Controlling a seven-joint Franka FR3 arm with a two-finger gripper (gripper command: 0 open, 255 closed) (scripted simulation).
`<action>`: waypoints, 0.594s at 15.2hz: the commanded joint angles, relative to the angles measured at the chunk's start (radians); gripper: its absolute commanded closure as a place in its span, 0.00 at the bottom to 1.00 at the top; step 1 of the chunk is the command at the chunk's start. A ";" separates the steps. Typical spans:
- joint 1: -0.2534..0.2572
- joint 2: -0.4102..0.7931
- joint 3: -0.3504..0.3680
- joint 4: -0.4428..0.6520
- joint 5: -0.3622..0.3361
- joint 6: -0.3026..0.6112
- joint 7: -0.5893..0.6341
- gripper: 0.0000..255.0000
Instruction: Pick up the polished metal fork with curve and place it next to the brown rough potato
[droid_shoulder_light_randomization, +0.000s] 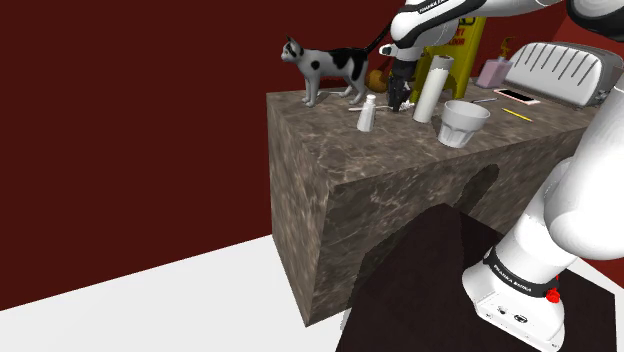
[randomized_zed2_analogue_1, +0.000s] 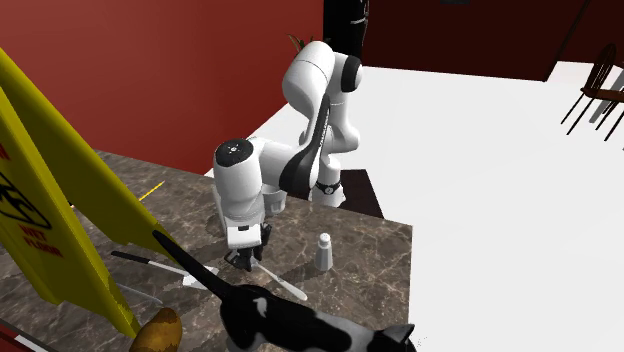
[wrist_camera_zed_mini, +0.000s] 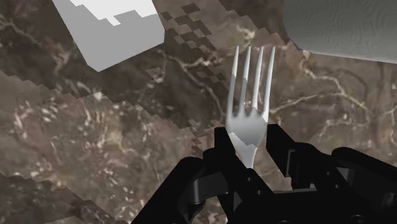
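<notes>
The pale metal fork (wrist_camera_zed_mini: 250, 108) lies along the gripper's line with its tines pointing away, its neck clasped between my black fingers (wrist_camera_zed_mini: 224, 147). My gripper (randomized_zed2_analogue_1: 243, 262) stands straight down on the dark marble counter (randomized_zed2_analogue_1: 370, 270), shut on the fork (randomized_zed2_analogue_1: 283, 282), whose handle trails over the stone toward the counter's edge. Whether the fork is off the stone I cannot tell. In the shoulder view the gripper (droid_shoulder_light_randomization: 400, 98) is at the counter's far side. The brown potato (randomized_zed2_analogue_1: 158, 330) rests close to the cat figure, beside the yellow sign; it appears as the potato (droid_shoulder_light_randomization: 376, 78) behind the cat.
A black-and-white cat figure (droid_shoulder_light_randomization: 325, 66), a white shaker (droid_shoulder_light_randomization: 368, 113), a pale upright cylinder (droid_shoulder_light_randomization: 433, 88) and a glass cup (droid_shoulder_light_randomization: 465, 122) crowd the gripper. A yellow floor sign (randomized_zed2_analogue_1: 50, 200), a white utensil (randomized_zed2_analogue_1: 150, 263) and a toaster (droid_shoulder_light_randomization: 560, 72) also stand on the counter.
</notes>
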 joint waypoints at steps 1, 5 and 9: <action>-0.002 0.008 0.000 -0.010 0.005 0.018 -0.004 1.00; -0.002 0.008 0.000 -0.010 0.005 0.018 -0.004 1.00; -0.002 0.008 0.000 -0.010 0.005 0.018 -0.004 0.00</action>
